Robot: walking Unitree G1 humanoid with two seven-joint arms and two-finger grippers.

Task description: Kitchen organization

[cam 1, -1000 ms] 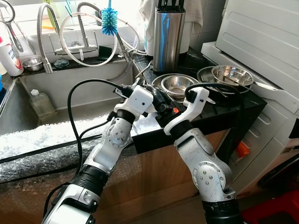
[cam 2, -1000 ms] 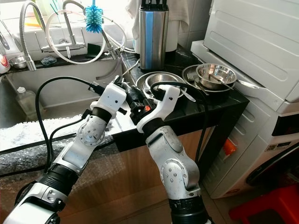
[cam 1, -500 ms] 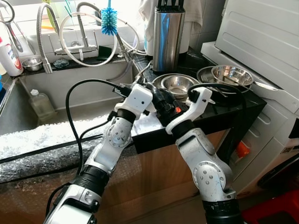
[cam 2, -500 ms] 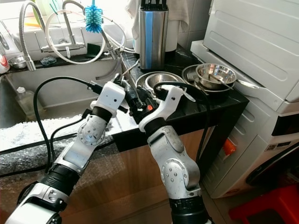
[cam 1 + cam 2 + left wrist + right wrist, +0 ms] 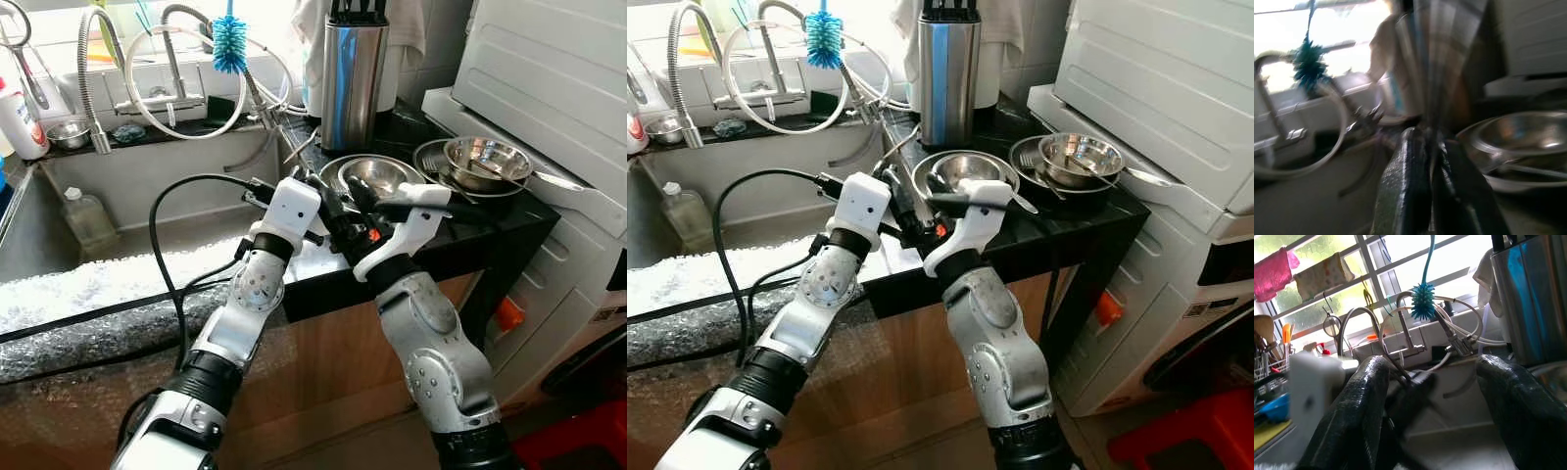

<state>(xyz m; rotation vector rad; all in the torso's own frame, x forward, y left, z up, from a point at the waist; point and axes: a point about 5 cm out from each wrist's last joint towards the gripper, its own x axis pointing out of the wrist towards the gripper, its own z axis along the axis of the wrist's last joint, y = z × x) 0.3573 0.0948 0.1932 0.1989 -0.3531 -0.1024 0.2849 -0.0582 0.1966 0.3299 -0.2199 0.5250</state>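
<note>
So far we have little sorted: our left gripper [image 5: 1431,161], pinched on a thin metal utensil [image 5: 1432,132], and our spread, empty right gripper [image 5: 1437,396] hover before the counter's [image 5: 490,230] unsorted bowls [image 5: 372,176].

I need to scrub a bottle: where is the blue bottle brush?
The blue bottle brush hangs behind the sink in the head views, left of the steel knife block, above the looped faucet hose.
</note>
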